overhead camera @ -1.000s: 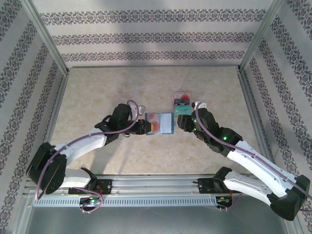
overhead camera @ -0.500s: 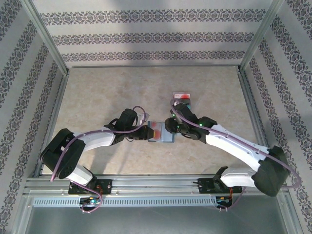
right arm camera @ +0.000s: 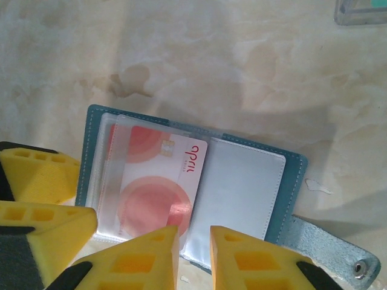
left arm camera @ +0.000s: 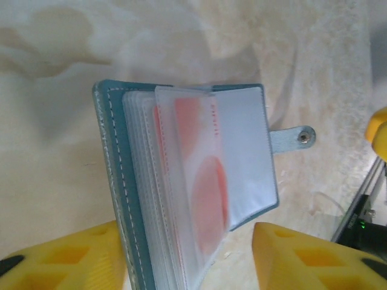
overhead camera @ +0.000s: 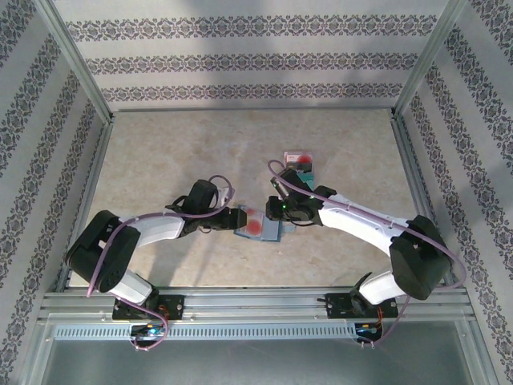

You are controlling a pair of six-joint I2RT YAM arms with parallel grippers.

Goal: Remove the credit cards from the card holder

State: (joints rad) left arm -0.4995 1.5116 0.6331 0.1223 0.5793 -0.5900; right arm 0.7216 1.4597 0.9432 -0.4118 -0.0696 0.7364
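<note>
Left gripper (left arm camera: 184, 248) fingers apart, straddling the open card holder (left arm camera: 251, 145), right gripper (right arm camera: 195, 244) fingers nearly together at the red-orange card (right arm camera: 158, 187) in its clear sleeve, grip unclear, holder mid-table on beige marbled table (overhead camera: 160, 160), loose cards (overhead camera: 301, 164) just beyond, patterned walls (overhead camera: 240, 60)

Both arms are the same build: left arm (overhead camera: 152, 228) and right arm (overhead camera: 361, 220) have white shells between chunky black joints, with a purple cable (overhead camera: 218, 181) looped along each. Little green light (overhead camera: 282, 210) glowing near the right wrist. Left end effector (left arm camera: 187, 260) and right end effector (right arm camera: 195, 260) both wear yellow foam pads (right arm camera: 254, 260) with square holes
</note>
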